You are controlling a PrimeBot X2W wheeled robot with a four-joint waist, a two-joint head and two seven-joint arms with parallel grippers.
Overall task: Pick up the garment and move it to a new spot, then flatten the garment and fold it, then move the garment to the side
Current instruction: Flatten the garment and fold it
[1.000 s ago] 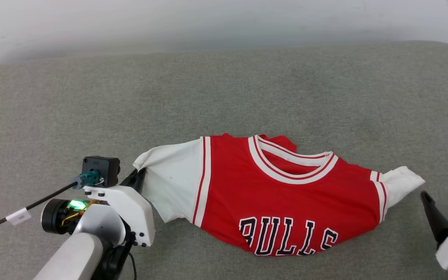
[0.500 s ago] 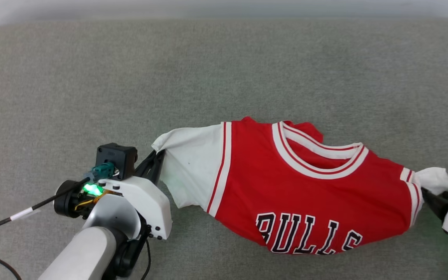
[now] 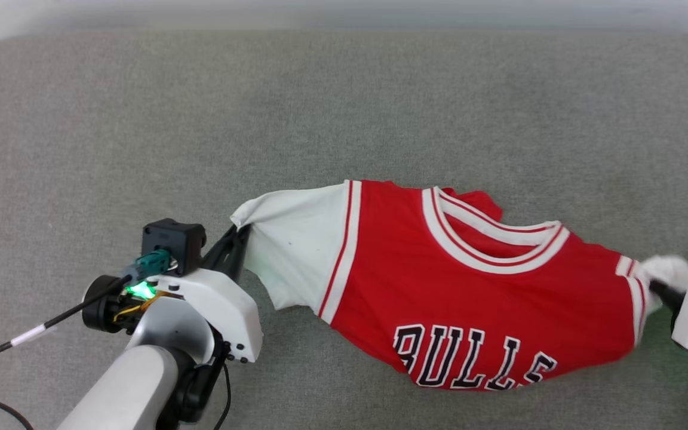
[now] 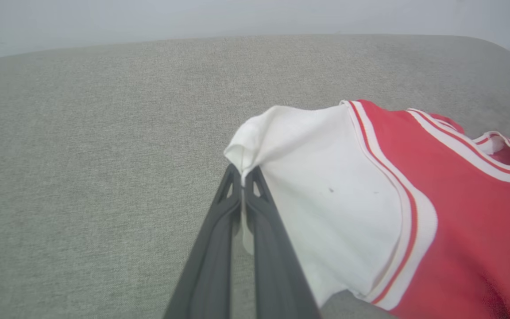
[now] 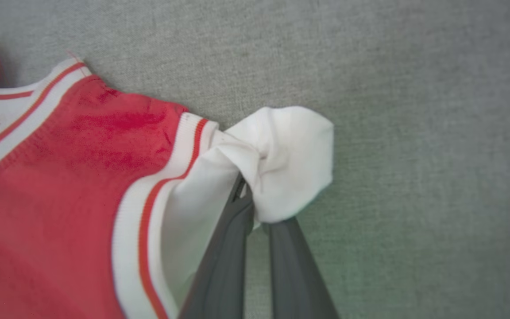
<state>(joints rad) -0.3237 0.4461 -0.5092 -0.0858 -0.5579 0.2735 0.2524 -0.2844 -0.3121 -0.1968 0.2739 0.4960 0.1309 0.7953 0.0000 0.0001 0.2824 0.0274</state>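
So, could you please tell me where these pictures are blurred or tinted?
Head view: the garment smears at its lettering and by the right claw, where a green cast tints the grey surface. Left wrist view: soft even light, sleeve crisp, left claw blurring toward the bottom edge. Right wrist view: red cloth soft, greenish cast at lower right.

Black, white-outlined lettering [image 3: 472, 357] reading "BULLS" across the red chest of the garment [image 3: 469, 269], between left gripper [image 3: 242, 236] and right gripper [image 3: 656, 286], nearer the right one, final S partly cut off at the folded lower edge, dark letter fragment at the left wrist view's right edge, unreadable
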